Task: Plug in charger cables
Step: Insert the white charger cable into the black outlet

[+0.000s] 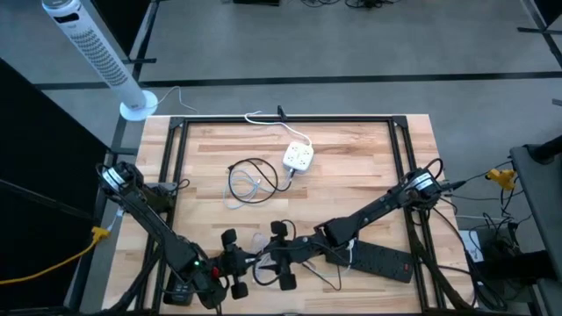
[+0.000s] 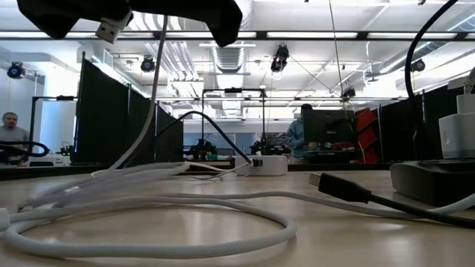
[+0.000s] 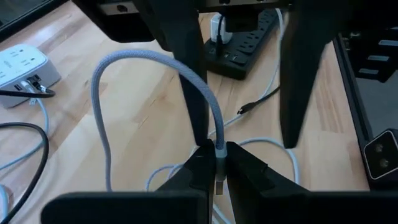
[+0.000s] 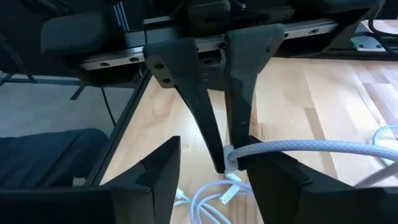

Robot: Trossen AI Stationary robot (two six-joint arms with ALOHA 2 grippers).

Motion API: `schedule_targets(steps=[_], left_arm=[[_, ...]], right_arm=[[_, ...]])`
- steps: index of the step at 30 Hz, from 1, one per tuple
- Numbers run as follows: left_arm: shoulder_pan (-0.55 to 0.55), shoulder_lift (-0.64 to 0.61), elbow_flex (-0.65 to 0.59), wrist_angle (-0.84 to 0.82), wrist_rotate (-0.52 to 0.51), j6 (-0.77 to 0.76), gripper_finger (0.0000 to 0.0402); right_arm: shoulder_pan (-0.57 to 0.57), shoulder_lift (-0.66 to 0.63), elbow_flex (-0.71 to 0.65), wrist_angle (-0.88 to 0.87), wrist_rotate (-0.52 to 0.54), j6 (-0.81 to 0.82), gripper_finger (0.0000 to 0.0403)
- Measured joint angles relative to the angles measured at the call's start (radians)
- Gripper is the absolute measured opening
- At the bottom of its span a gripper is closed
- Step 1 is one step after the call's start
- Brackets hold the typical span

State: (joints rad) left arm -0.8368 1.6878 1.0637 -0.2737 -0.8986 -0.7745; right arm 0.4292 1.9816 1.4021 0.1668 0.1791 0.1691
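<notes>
1. Nearest the low camera we list a white braided cable (image 2: 148,230), thick and woven, lying in a loose loop on the counter (image 2: 371,245); one strand rises from it to a metal USB plug (image 2: 113,30) hanging under the dark arms overhead.
2. We record the left claw (image 3: 216,167) well above the front of the counter, its fingers pressed together on that grey-white braided cable just behind the plug, which points downward between them; the cable arches up and away in a hoop.
3. We note the right claw (image 4: 214,180) facing the left one, its fingers apart with the same cable passing beside one finger; whether it touches, we cannot tell.
4. Beneath both claws we count thin white cable coils (image 4: 211,196) on the wood.
5. Loose black cable with a small plug (image 2: 338,187) lies flat near the black power strip (image 1: 379,259), in which a white adapter (image 3: 217,28) is seated.
6. Mid-counter: a black and pale cable coil (image 1: 252,182) beside the white socket cube (image 1: 299,158).
</notes>
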Motion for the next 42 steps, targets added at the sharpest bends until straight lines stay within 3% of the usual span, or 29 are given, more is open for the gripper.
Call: schedule_targets(steps=[6, 13, 17, 23, 28, 33, 37, 42], left_arm=[[0.000, 0.000, 0.000, 0.003, -0.011, 0.007, 0.0017], [-0.001, 0.000, 0.000, 0.006, -0.039, 0.009, 0.0017], [0.000, -0.007, -0.001, 0.001, -0.047, 0.011, 0.0024], [0.002, -0.069, -0.002, -0.041, 0.000, 0.001, 0.0095], [-0.001, -0.156, 0.001, -0.142, 0.179, -0.131, 0.0139], [0.000, -0.234, 0.001, -0.400, 0.371, -0.474, 0.0147], [-0.003, -0.233, 0.001, -0.618, 0.688, -0.684, 0.0132], [-0.007, -0.165, 0.000, -0.651, 1.080, -0.736, 0.0104]], right_arm=[[-0.001, 0.000, 0.000, -0.004, 0.005, 0.003, 0.0114], [-0.003, -0.001, 0.001, -0.027, 0.019, 0.004, 0.0008], [-0.004, -0.001, 0.002, -0.029, 0.038, 0.004, 0.0008], [-0.003, -0.026, 0.003, -0.037, 0.046, -0.028, 0.0003], [-0.004, -0.054, -0.002, -0.071, 0.047, -0.062, 0.0002], [0.003, -0.080, 0.000, -0.063, 0.047, -0.116, 0.0001], [0.015, -0.076, -0.001, -0.102, 0.046, -0.125, 0.0001], [0.023, -0.071, -0.001, -0.146, 0.048, -0.117, 0.0001]])
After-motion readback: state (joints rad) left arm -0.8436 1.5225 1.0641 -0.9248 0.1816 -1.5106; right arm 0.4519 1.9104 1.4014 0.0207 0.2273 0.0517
